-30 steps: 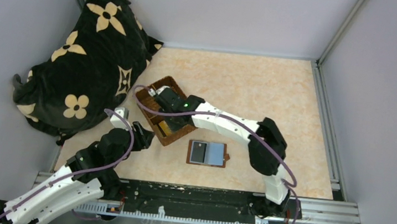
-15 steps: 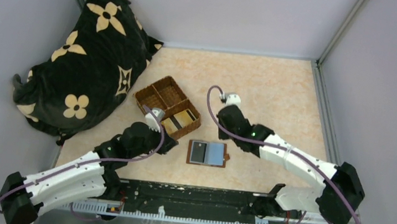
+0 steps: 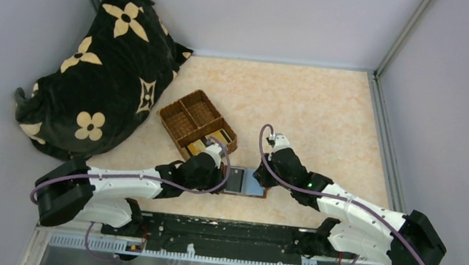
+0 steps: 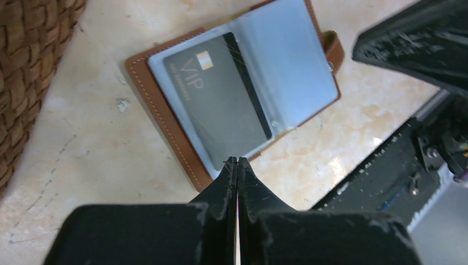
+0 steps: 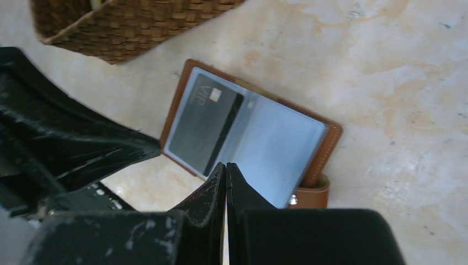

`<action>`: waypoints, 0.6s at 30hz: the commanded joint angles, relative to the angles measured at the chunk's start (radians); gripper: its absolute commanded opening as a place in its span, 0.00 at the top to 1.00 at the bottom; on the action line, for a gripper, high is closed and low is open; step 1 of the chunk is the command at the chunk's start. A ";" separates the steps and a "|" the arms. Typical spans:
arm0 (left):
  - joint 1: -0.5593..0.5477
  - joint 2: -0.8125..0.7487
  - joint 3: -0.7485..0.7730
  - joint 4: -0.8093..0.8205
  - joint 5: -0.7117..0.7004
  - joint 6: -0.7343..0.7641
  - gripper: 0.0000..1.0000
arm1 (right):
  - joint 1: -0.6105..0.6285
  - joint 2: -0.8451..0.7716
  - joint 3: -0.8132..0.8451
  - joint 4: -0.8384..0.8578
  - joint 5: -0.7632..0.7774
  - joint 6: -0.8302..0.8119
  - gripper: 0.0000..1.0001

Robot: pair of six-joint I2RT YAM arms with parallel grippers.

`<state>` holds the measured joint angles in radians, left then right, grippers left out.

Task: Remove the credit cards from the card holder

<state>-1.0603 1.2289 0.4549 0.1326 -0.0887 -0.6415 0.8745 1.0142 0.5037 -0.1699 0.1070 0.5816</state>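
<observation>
The card holder (image 3: pixel 254 182) lies open on the table, brown leather with grey-blue sleeves (image 4: pixel 287 61) (image 5: pixel 276 149). A dark grey credit card (image 4: pixel 215 102) (image 5: pixel 205 124) marked VIP sits in its left sleeve. My left gripper (image 3: pixel 223 173) (image 4: pixel 237 160) is shut and empty, its tips at the holder's near-left edge over that sleeve. My right gripper (image 3: pixel 265 179) (image 5: pixel 226 164) is also shut and empty, its tips over the right sleeve. Gold-tan cards (image 3: pixel 221 136) lie in the wicker basket's near compartment.
The woven three-compartment basket (image 3: pixel 179 100) (image 4: pixel 27 66) (image 5: pixel 127 27) stands just left and behind the holder. A black flower-patterned cloth bundle (image 3: pixel 101 66) fills the back left corner. Grey walls bound the table on three sides.
The right arm left the basket and swung down to the holder's right side. The left arm moved right and down to its left side. Both grippers have shut.
</observation>
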 commanded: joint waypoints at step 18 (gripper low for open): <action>0.068 0.165 0.037 0.049 -0.036 -0.012 1.00 | 0.003 0.081 -0.096 0.348 -0.158 0.088 0.84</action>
<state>-0.9924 1.3674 0.4747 0.1417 -0.1524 -0.6540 0.8745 1.0843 0.4164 0.0944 -0.0505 0.6518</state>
